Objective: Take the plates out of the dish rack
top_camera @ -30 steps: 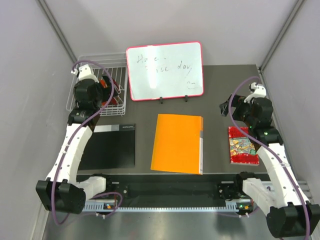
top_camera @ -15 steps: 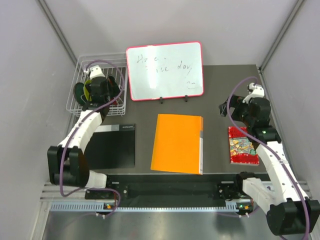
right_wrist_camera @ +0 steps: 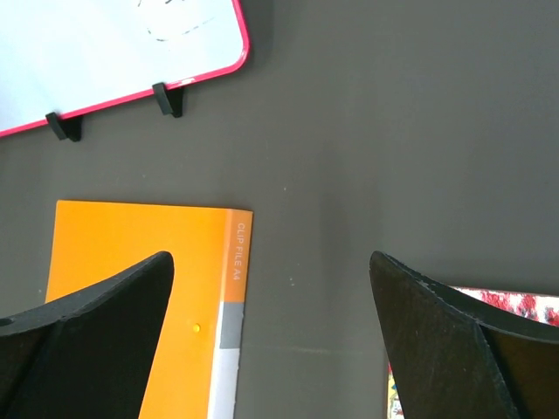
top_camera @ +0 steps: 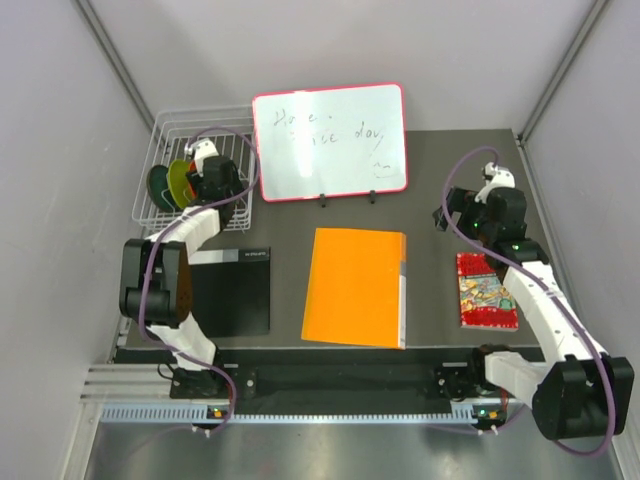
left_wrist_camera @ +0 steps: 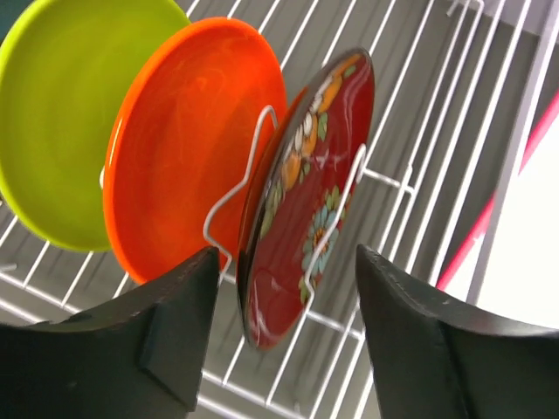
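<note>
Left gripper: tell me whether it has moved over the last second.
Yes. The left gripper moved down toward the plates in the dish rack.

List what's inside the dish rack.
Standing on edge in the dish rack: red patterned plate, orange plate, lime green plate, dark teal plate. From above, the left arm covers the rack's right part.

Soft, even overhead light fills the top view, brightening the pale walls and washing out the writing on the whiteboard, while the dark table reads matte with only faint shadows. Up close, white highlights streak the glossy red plate and orange plate; the fingers of the left gripper and those of the right gripper loom dark and soft-edged at the frames' lower edges.
</note>
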### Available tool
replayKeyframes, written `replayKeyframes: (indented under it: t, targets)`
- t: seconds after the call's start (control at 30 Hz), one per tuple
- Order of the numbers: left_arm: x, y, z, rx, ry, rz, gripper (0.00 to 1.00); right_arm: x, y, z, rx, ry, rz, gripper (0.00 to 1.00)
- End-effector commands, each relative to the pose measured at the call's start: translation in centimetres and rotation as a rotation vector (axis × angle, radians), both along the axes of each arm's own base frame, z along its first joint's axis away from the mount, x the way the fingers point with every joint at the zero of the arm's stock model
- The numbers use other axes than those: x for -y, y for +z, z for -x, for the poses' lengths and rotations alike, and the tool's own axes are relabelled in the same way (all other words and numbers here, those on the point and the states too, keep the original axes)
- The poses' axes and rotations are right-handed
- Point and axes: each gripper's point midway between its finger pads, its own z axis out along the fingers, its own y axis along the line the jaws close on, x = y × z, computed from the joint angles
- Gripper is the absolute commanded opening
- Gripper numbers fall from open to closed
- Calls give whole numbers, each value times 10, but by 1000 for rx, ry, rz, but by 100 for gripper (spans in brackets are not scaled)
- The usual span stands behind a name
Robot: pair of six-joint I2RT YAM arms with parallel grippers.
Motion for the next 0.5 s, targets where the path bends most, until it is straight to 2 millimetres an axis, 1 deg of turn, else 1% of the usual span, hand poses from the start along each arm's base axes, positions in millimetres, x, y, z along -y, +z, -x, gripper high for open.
replayKeyframes:
  t: [0.0, 0.03, 0.07, 0.17, 0.23, 0.27, 0.3, 0.37, 0.4, 0.43, 0.47]
  targets:
    - [-10, 35, -29, 159, 51, 2, 65, -7, 1, -13, 30, 40, 7, 93]
    - [-12, 34, -30, 160, 62, -1, 65, -8, -3, -14, 16, 43, 7, 91]
    - [-14, 29, -32, 154, 68, -3, 60, -8, -5, -14, 10, 46, 7, 91]
    - [-16, 23, -37, 159, 72, -4, 55, -10, -11, -16, -6, 55, 2, 91]
    - [-18, 19, -39, 162, 72, -6, 41, -11, -11, -17, -7, 57, 2, 90]
    - [-17, 17, -42, 165, 67, -3, 33, -11, -10, -18, -3, 59, -1, 89]
    - [-17, 18, -43, 168, 67, -3, 18, -12, -10, -18, -1, 61, -1, 89]
    - [-17, 15, -44, 162, 62, -3, 11, -12, -12, -19, -5, 60, -6, 89]
    - [-17, 13, -43, 159, 63, -3, 11, -13, -11, -20, -4, 61, -10, 89]
    - [-17, 13, -43, 160, 61, -5, 8, -13, -13, -20, -10, 62, -9, 89]
    - [-17, 13, -43, 161, 59, -6, 2, -13, -13, -20, -11, 60, -11, 89]
